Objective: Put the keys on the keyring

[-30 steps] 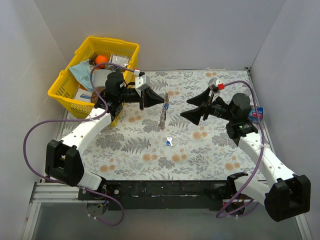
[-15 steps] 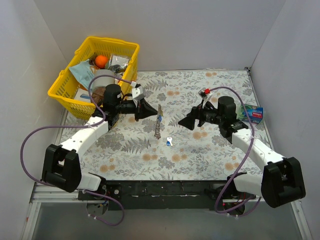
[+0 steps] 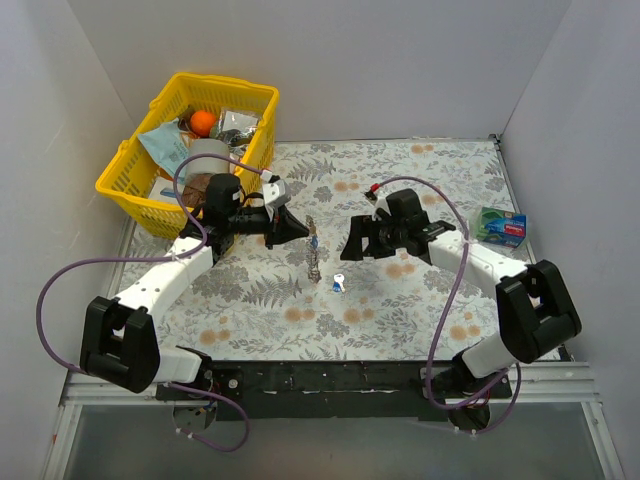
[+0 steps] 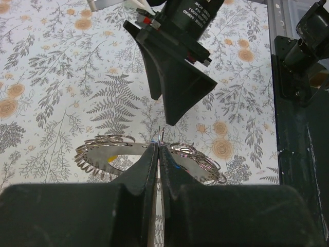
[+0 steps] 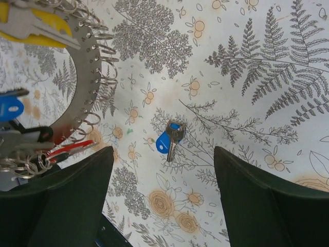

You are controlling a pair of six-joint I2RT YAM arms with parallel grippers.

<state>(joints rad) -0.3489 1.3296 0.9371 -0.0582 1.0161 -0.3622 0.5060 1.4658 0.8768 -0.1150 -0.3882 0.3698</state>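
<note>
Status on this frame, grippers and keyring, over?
Left gripper shut on keyring, ring standing on edge. Right gripper open, aimed at loose blue key. Keyring between them.

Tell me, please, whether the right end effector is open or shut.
Open: the right end effector has black fingers wide apart, the blue-headed metal key visible between.
</note>
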